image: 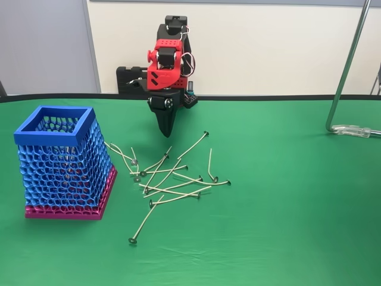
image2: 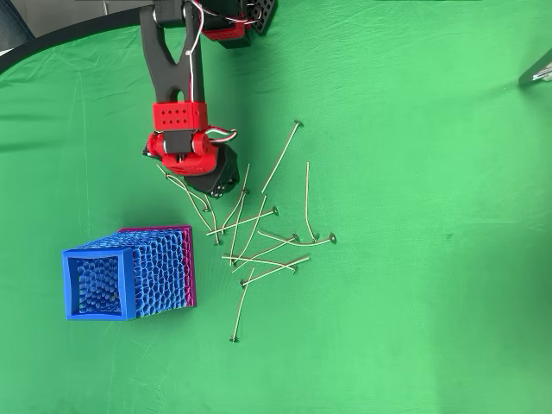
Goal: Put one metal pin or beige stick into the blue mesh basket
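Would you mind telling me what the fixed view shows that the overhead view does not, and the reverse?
Only the fixed view shows the wall behind the table, a bent metal stand at right, and the claw hanging point-down above the cloth. Only the overhead view looks down into the blue mesh basket, with pins at its bottom. Both share the green cloth, the scattered metal pins and the red arm.

No readable text, label, brand, number or sign appears in either view.

Red + black arm [image: 166, 56], black tapered pincer [image: 166, 125], red/white wires, perforated red plate.
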Available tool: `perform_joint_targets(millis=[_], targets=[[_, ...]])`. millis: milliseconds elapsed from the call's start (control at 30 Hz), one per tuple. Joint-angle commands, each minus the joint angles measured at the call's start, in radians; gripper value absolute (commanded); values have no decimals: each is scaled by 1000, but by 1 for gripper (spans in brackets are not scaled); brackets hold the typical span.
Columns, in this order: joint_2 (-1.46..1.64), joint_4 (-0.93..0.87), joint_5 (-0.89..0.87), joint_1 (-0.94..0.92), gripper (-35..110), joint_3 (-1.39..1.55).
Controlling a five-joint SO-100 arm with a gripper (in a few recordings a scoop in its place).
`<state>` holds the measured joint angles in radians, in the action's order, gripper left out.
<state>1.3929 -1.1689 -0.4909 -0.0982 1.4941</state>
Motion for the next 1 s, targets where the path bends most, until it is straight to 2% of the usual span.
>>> perform_joint_targets(millis=[0, 300, 400, 700, 967], targets=[[-32, -6, -60, -3, 0, -77], [-124, -11, -158, 28, 1, -149], [-129, -11, -166, 32, 9, -160], [-150, -15, -181, 20, 17, -133], [-183, -15, -176, 12, 15, -135]])
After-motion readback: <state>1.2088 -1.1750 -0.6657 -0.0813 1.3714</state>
